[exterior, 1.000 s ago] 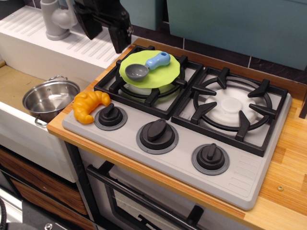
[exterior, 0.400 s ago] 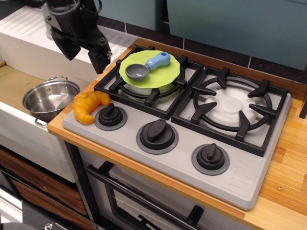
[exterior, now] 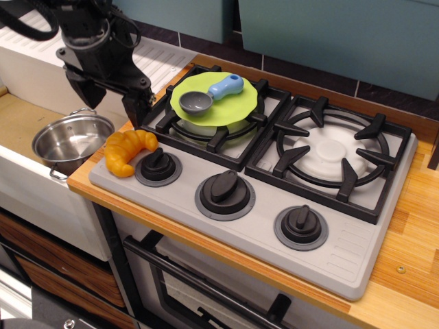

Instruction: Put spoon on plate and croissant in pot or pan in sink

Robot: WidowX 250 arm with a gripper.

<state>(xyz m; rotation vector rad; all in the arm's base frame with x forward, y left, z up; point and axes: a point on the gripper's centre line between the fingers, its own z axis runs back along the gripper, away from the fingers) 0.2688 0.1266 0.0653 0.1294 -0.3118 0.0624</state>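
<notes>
The spoon, grey bowl and light-blue handle, lies on the lime-green plate, which rests on the back-left burner. The orange croissant lies on the stove's front-left corner beside a knob. The steel pot stands in the sink at the left. My black gripper is open, fingers pointing down, just above and behind the croissant, between the pot and the burner. It holds nothing.
A grey stove with two black burner grates and three knobs sits on a wooden counter. The ridged white drainboard lies behind the sink; my arm hides the tap. A dark tiled wall runs behind the stove.
My gripper has moved left and down from behind the plate to just above the croissant. The spoon, plate, croissant and pot have not moved.
</notes>
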